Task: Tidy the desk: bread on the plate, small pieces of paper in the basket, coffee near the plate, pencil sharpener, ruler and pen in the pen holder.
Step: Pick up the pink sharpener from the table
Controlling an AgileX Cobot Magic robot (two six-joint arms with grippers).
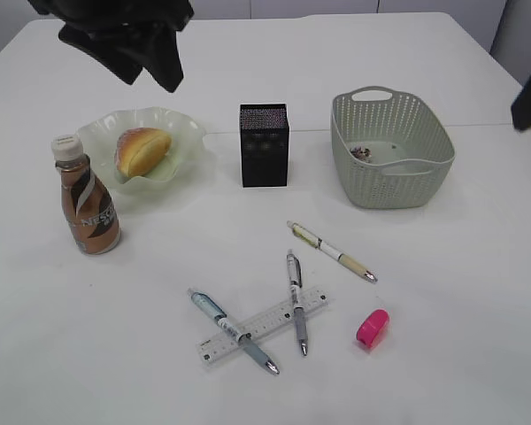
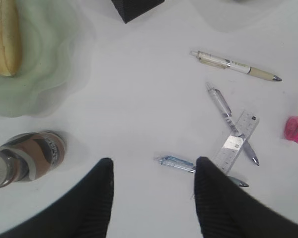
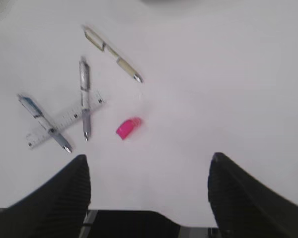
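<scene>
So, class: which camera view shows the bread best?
The exterior view: the whole bread lies unblocked on the plate. The left wrist view catches only part of it at the frame's corner; the right wrist view misses it.

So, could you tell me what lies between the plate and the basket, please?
The black pen holder stands between the plate and the basket, apart from both; the exterior view shows this.

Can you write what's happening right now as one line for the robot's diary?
bread on plate | coffee beside plate | three pens, ruler, sharpener on table | left claw, right claw open, empty
</scene>
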